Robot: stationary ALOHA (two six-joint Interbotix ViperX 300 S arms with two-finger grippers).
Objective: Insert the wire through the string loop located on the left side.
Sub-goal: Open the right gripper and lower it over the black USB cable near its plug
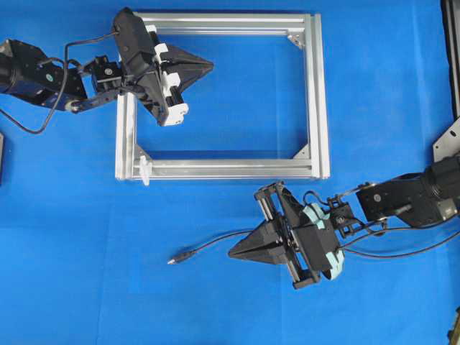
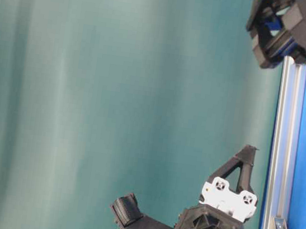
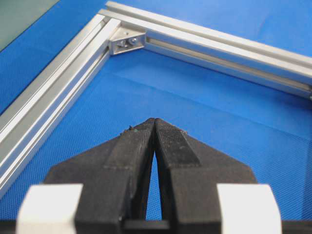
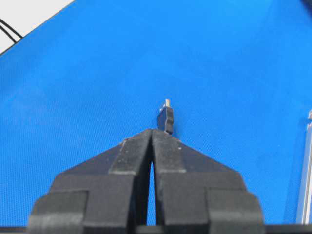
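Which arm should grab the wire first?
Right. Its gripper sits shut just behind the wire's plug, empty. The left gripper hangs over the frame, far from the wire.

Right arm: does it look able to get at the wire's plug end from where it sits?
Probably yes. The plug lies on open blue mat just ahead of the right pincer, with nothing between them. The pincer is shut, though, so it must open first.

wire (image 1: 208,244): 1 | string loop (image 1: 146,169): 1 | frame (image 1: 316,93): 1 | corner brackets (image 1: 296,37): 3 visible
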